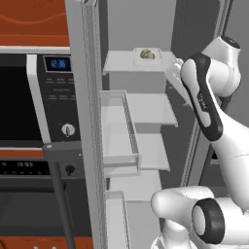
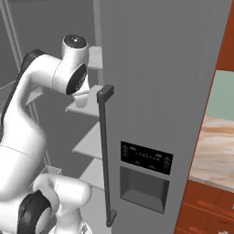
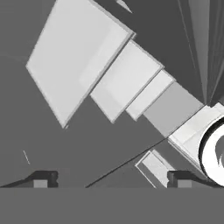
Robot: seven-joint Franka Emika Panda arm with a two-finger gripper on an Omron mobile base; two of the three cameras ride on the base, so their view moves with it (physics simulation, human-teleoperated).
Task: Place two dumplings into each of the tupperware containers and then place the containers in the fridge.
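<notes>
The fridge (image 1: 146, 109) stands open with its stepped white shelves in view. One tupperware container (image 1: 138, 60) sits on the top shelf, with lumpy tan dumplings (image 1: 147, 54) inside it. My arm (image 1: 206, 102) reaches up to the right end of that shelf, and the forearm hides the fingers there. In the hand view my gripper (image 3: 111, 179) is open, its two dark fingertips (image 3: 43, 178) wide apart with nothing between them. It looks down over the lower fridge shelves (image 3: 78, 57).
A black-and-steel microwave (image 1: 29, 97) fills the left. Clear door bins (image 1: 119, 131) hang on the open fridge door beside the shelves. The other fridge door (image 2: 160, 91), with its dark handle (image 2: 105, 151), is shut. A wooden counter (image 2: 219, 146) lies to its right.
</notes>
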